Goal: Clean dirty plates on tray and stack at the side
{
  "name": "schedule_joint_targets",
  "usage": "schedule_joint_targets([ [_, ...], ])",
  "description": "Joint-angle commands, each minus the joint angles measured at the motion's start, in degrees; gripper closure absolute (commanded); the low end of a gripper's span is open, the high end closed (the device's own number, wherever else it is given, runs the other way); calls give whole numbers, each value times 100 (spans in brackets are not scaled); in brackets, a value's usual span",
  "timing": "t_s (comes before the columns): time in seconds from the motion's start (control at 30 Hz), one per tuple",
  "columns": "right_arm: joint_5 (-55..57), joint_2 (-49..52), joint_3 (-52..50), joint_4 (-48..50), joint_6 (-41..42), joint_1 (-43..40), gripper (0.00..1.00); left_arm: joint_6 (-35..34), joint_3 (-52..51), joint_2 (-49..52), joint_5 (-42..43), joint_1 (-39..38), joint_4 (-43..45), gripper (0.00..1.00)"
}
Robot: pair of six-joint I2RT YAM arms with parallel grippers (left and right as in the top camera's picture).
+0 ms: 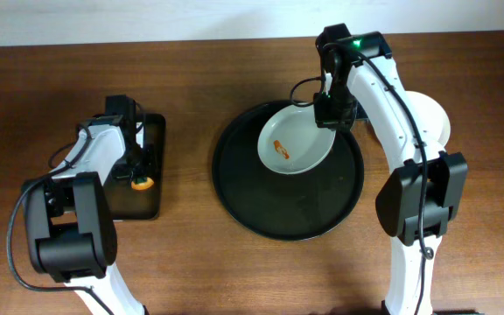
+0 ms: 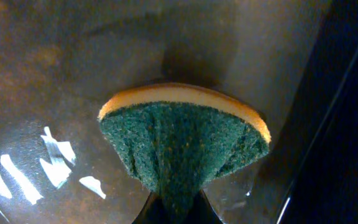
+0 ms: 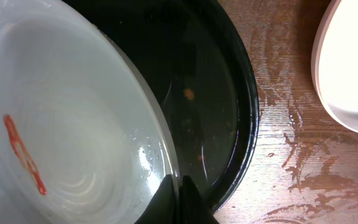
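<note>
A white plate (image 1: 296,143) with an orange-red sauce smear (image 1: 281,150) is tilted over the large round black tray (image 1: 261,206). My right gripper (image 1: 331,114) is shut on its far right rim; the right wrist view shows the plate (image 3: 73,137), its smear (image 3: 23,155), the fingers (image 3: 179,186) pinching the rim, and the tray (image 3: 229,112) below. White plates (image 1: 434,118) lie on the table right of the tray, also in the right wrist view (image 3: 347,68). My left gripper (image 1: 136,173) is shut on a green-and-orange sponge (image 2: 185,143) over the rectangular black tray (image 1: 151,140).
The table next to the round tray's right rim is wet (image 3: 297,162). A small orange speck (image 3: 189,94) sits on the round tray's floor. The right arm's base (image 1: 418,201) stands at the front right and the left arm's base (image 1: 68,227) at the front left.
</note>
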Motion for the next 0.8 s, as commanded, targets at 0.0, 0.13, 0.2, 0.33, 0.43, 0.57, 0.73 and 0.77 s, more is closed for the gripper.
schedule_joint_targets([
  [0.0,-33,-184,44,11,66,52,96,24,2,208,-181,17,33,100],
  [0.13,-35,-184,44,7,7,52,96,-44,125,-52,-181,33,-50,100],
  [0.2,-33,-184,46,7,7,52,96,-63,125,-168,-313,33,-46,100],
  [0.33,-33,-184,44,7,4,52,96,-302,55,-197,-584,44,2,100],
  [0.43,-31,-184,44,9,4,52,96,-361,-341,-197,-584,42,507,100],
  [0.57,-31,-184,44,11,2,52,96,-358,-599,-201,-586,44,739,100],
  [0.73,-37,-184,46,-2,4,52,96,-361,-68,-800,-584,44,308,100],
  [0.77,-35,-186,46,-13,4,52,96,-361,9,-957,-581,44,269,100],
])
